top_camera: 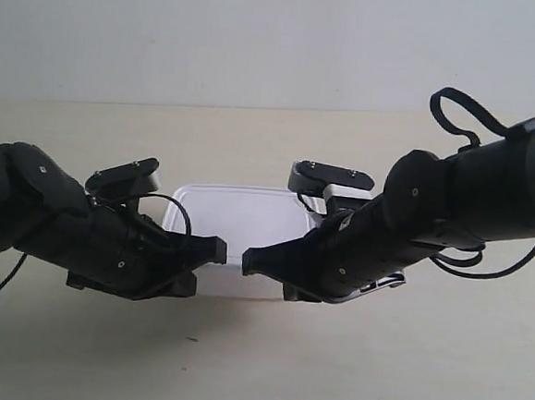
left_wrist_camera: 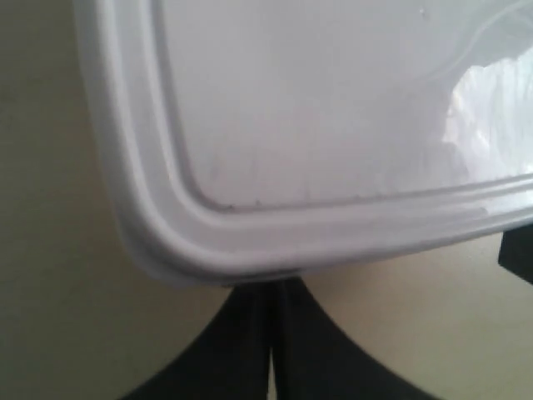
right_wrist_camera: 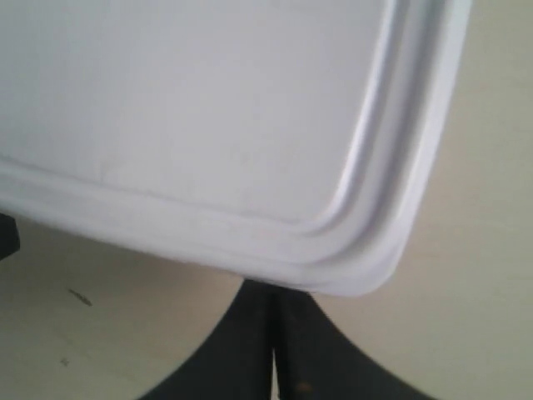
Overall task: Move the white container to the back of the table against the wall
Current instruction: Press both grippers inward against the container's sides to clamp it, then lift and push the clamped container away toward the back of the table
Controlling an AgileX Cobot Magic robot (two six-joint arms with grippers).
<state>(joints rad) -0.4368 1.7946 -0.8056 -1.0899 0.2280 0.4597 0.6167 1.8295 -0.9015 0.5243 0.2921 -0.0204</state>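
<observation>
The white container [top_camera: 238, 218] sits mid-table [top_camera: 263, 376], some way in front of the wall [top_camera: 262, 33]. Both arms reach in along its near side. My left gripper [top_camera: 219, 250], on the arm at the exterior view's left, is shut on nothing. In the left wrist view its closed tips [left_wrist_camera: 275, 287] press under the lid rim of the container [left_wrist_camera: 333, 108] near one corner. My right gripper [top_camera: 249, 260] is also shut and holds nothing. Its tips [right_wrist_camera: 273, 292] touch the container [right_wrist_camera: 191, 108] below the rim near the other corner. The two gripper tips are well apart.
A strip of bare table [top_camera: 253, 143] lies between the container and the wall. Black cables [top_camera: 468, 119] loop off the arm at the exterior view's right. A tiny dark speck [top_camera: 192, 340] marks the table in front.
</observation>
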